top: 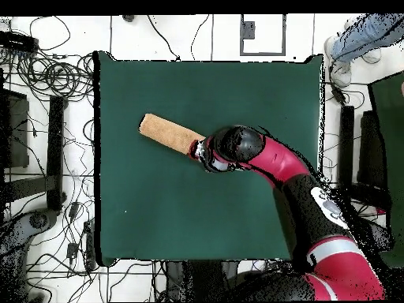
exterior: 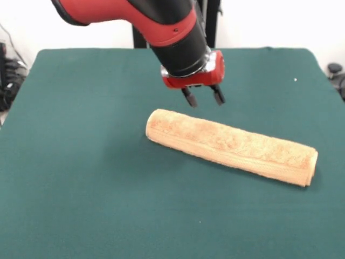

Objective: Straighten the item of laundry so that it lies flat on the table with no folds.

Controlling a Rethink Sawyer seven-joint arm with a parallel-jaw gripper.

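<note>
The towel (exterior: 232,147) is seen rolled or folded up into a long, narrow bundle, not spread flat. In the front view it lies on the green table (exterior: 81,178) a little right of the centre of the frame, and it runs slantwise from the middle down toward the lower right. In the overhead view the towel (top: 169,134) is placed in the upper middle of the table (top: 158,213), and one end is hidden under the arm.

The gripper (exterior: 204,96) is held above the table, just over the upper left end of the bundle, apart from it. Its two dark fingers (exterior: 189,97) are parted and nothing is held between them. The red and black arm (exterior: 161,27) enters from the upper left of the front view. A person's leg and shoe (top: 341,71) are seen at the upper right corner of the overhead view.
</note>
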